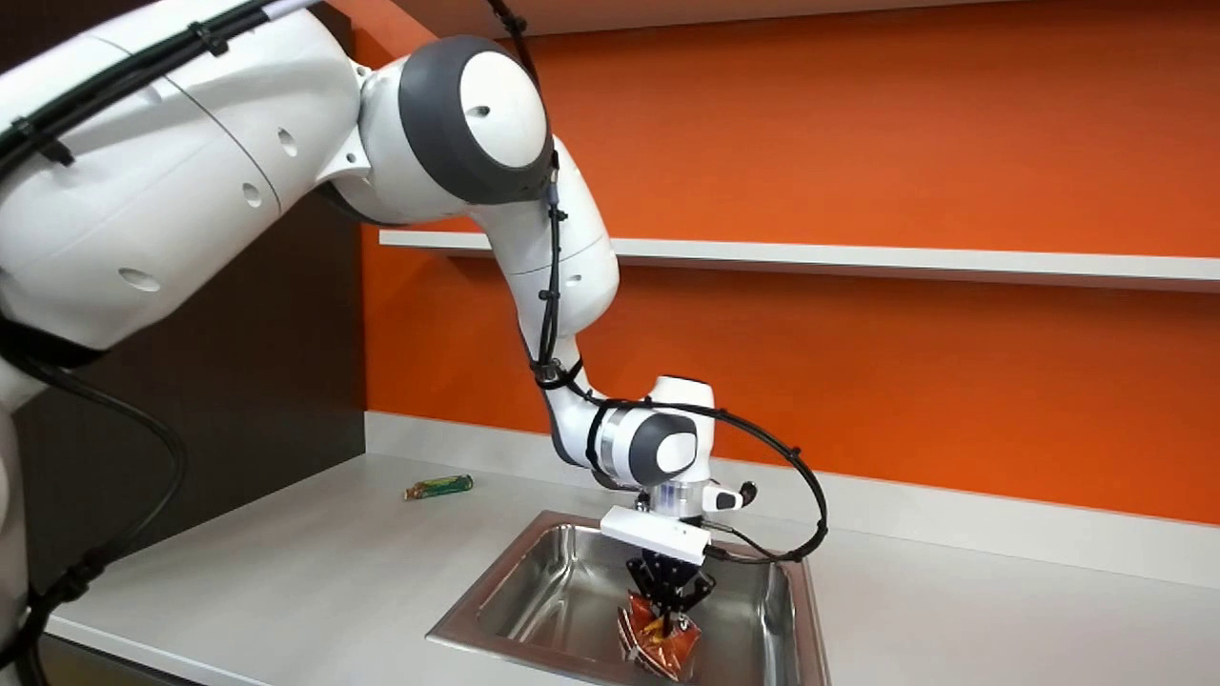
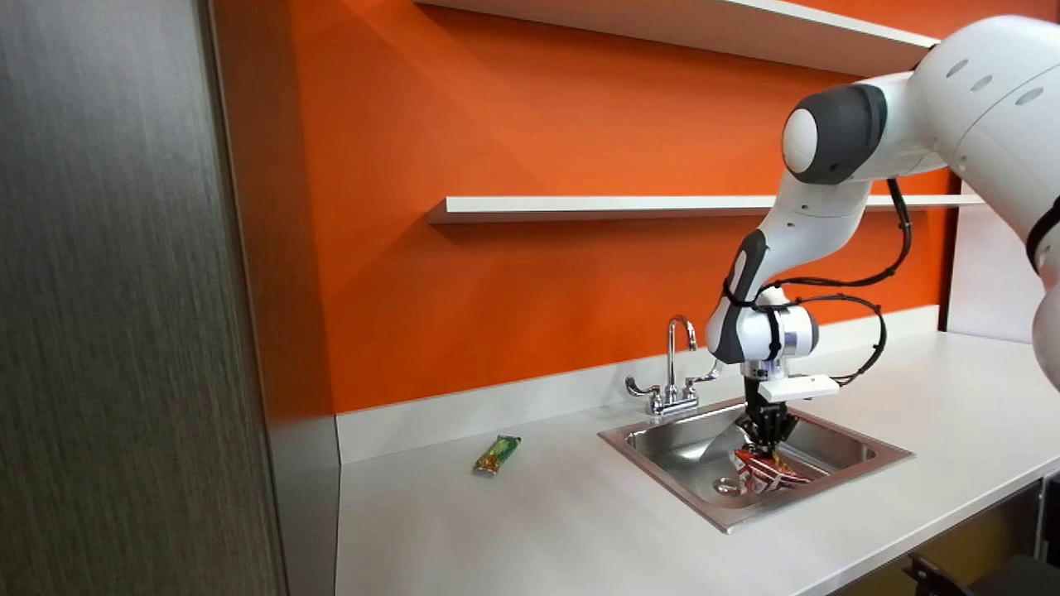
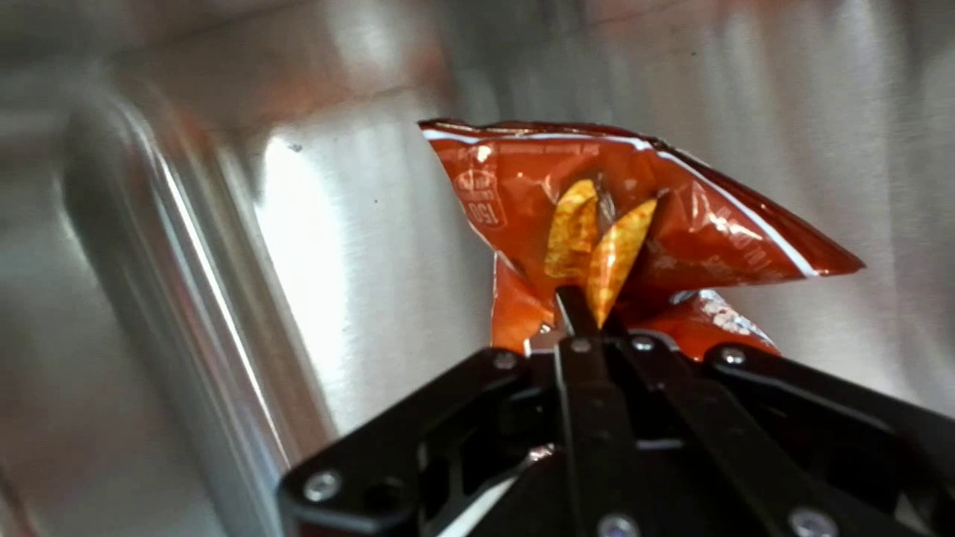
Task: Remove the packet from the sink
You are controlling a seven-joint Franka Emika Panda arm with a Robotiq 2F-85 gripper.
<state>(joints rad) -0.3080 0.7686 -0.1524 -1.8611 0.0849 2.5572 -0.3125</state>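
Pinching a light, slippery packet (image 3: 630, 212) by its waist

We find it down in the sink (image 1: 502, 573), below the level of the rim. Whether its lower end bears on the basin floor or hangs just above it, we cannot tell, even from both exterior views.

The pincer (image 1: 667, 617) stands nearly together, its jaws narrow, with a fold of red film caught between them. In the wrist view the film puckers toward the tips, and the sealed edge flares out past the grip like a bow.

We judge it a crisp packet from the golden slices on its face, which look printed. So we expect very little weight, a glossy skin that could slide, a soft body that gives and folds, and brittle contents that a harder squeeze might crush.

The sealed edge looks flatter and would spare the contents, but a hold there might let the packet swing. The gathered waist, where it is pinched now, seems to us the sounder place: the creases give the tips something to bite on, and the load should sit near the centre. We would squeeze no harder, lift slowly and straight, and watch for film creeping out between the tips
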